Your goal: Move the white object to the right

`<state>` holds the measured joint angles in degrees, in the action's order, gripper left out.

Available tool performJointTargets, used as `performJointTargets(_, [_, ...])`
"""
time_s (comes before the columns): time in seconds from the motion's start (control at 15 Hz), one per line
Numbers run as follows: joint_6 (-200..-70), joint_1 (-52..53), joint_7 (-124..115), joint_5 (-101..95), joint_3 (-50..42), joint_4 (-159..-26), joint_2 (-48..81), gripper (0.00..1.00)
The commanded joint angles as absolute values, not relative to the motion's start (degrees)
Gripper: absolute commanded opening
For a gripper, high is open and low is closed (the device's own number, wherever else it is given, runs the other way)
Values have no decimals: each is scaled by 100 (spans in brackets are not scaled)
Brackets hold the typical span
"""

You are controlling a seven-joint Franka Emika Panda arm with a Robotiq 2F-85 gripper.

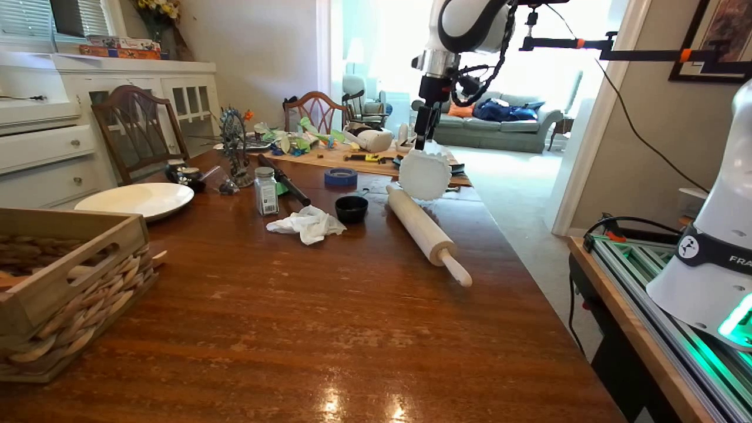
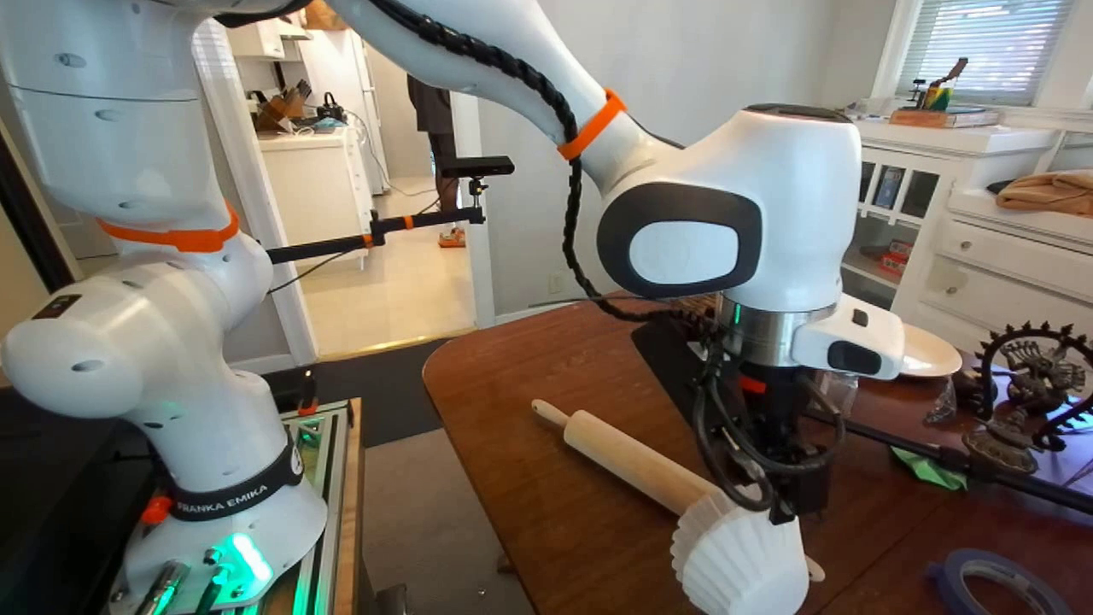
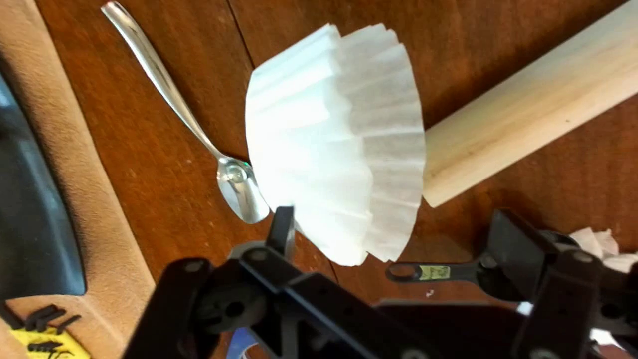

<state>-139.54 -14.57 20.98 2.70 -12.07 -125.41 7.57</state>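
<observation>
A white fluted paper coffee filter, or a nested stack of them, stands on its side on the wooden table. It shows in both exterior views [image 1: 424, 176] [image 2: 741, 559] and in the wrist view [image 3: 314, 144]. My gripper [image 1: 425, 141] points down right above the filter's upper edge; it also shows in an exterior view [image 2: 794, 506]. In the wrist view the gripper [image 3: 399, 232] has its fingers wide apart with nothing between them. The left fingertip overlaps the filter's lower edge; I cannot tell whether it touches.
A wooden rolling pin [image 1: 418, 226] lies beside the filter. A metal spoon [image 3: 164, 87] lies on its opposite side. A black bowl [image 1: 351, 209], crumpled white paper [image 1: 308, 224], a glass jar [image 1: 266, 192] and blue tape [image 1: 341, 177] are nearby. A basket [image 1: 76, 317] stands farther off.
</observation>
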Motion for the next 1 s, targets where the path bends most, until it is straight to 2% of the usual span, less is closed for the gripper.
performJointTargets(0.0, [-14283, -2178, 3485, 1858, -714, -12982, 549, 100])
performJointTargets(0.27, [-13854, -3326, 5211, 3693, -124, -12829, 795, 100])
performJointTargets(0.47, [-13287, -3705, 6553, 5016, -262, -12687, 1186, 100])
performJointTargets(0.53, [-12936, -3448, 6890, 5348, -713, -12648, 1301, 100])
performJointTargets(0.67, [-12335, -3405, 6810, 5264, -990, -12553, 1569, 100])
performJointTargets(0.93, [-13170, -2882, 5807, 4550, -1370, -12565, 1819, 100])
